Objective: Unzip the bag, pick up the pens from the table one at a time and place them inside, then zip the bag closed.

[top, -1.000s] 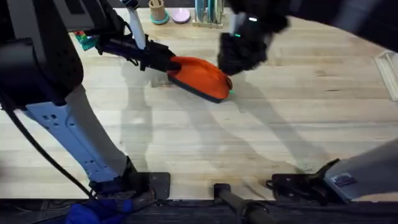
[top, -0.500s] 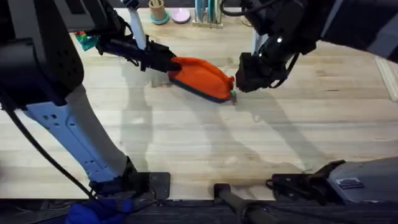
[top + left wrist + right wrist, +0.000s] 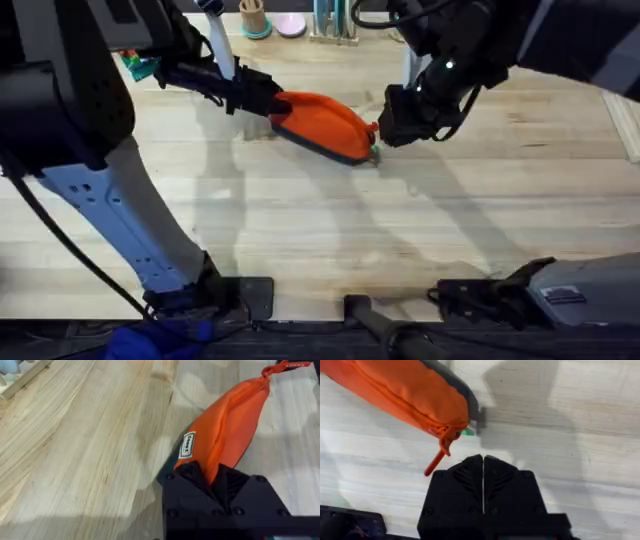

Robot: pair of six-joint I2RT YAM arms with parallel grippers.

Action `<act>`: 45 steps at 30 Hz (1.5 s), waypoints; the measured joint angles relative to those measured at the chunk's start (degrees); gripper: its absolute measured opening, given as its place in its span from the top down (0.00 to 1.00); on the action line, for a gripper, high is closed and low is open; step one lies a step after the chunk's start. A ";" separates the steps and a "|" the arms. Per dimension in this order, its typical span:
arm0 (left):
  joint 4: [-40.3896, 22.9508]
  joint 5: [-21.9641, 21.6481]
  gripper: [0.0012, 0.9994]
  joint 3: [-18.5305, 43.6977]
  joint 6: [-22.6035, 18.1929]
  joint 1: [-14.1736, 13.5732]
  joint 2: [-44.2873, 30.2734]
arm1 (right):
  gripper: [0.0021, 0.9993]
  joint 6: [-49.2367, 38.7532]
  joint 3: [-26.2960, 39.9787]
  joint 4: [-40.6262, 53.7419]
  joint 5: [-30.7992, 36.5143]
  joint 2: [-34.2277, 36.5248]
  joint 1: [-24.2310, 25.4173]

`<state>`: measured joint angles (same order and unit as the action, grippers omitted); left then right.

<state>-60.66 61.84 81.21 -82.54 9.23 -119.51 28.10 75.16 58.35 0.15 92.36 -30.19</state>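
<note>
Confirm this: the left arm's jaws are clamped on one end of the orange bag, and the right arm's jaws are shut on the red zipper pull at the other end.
Not quite. The left gripper does clamp the bag by its end, but the right gripper holds nothing. The right wrist view shows its jaws shut together on empty air, with the red zipper pull hanging free just beside them.

Wooden pen cup (image 3: 253, 17), pink dish (image 3: 291, 24), teal rack (image 3: 335, 20)

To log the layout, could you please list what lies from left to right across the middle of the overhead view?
Left gripper clamping the pouch end → small orange fabric pencil pouch → right gripper, fingers shut.
</note>
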 joint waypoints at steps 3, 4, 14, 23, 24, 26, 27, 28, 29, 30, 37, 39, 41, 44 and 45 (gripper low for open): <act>0.00 0.00 0.96 0.00 0.00 0.00 0.01 | 0.97 -0.47 0.00 0.02 0.01 -1.26 0.00; 0.00 0.00 0.96 0.00 0.00 0.00 0.01 | 0.97 -0.57 0.00 0.04 0.01 -1.87 -0.01; 0.00 0.00 0.96 0.00 0.00 0.00 0.01 | 0.97 -1.19 0.00 2.42 0.01 -5.16 0.01; 0.00 0.00 0.96 0.00 0.00 0.00 0.01 | 0.97 -2.06 0.00 5.71 0.01 -6.42 0.01; 0.00 0.00 0.96 0.00 0.00 0.00 0.01 | 0.97 -2.22 0.00 6.31 0.01 -6.77 0.01; -0.01 -0.01 0.96 0.00 0.00 0.00 0.01 | 0.97 -2.71 0.02 7.06 0.01 -7.55 0.01; 0.00 -0.02 0.96 0.00 0.00 0.00 0.01 | 0.97 -2.92 0.07 7.41 0.03 -8.03 0.01; 0.00 -0.01 0.96 0.00 0.00 0.00 0.01 | 0.97 -3.05 0.15 7.71 0.03 -8.47 0.01; -0.02 -0.01 0.96 0.00 0.00 0.00 0.00 | 0.95 -3.10 0.29 7.93 0.01 -8.97 0.01; 0.00 0.00 0.96 0.00 0.00 0.00 0.01 | 0.88 -3.28 0.46 8.02 0.03 -9.52 0.01; 0.00 -0.02 0.96 0.00 0.00 0.00 -0.01 | 0.07 -5.72 1.56 9.25 0.03 -13.14 0.01; -0.02 -0.02 0.96 0.00 0.00 0.00 0.01 | 0.01 -6.83 1.62 9.29 0.03 -14.19 0.01; -0.02 -0.02 0.96 0.00 -0.01 0.00 0.01 | 0.00 -7.93 1.74 9.45 0.03 -15.06 0.01; 0.00 -0.02 0.96 0.00 0.00 0.00 0.01 | 0.00 -9.66 2.46 9.54 0.03 -15.53 0.01; 0.00 -0.02 0.96 0.00 0.00 0.00 0.00 | 0.00 -10.51 2.95 9.60 0.01 -15.53 0.01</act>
<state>-60.66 61.82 81.21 -82.54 9.23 -119.52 17.59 78.11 67.94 0.16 76.84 -30.17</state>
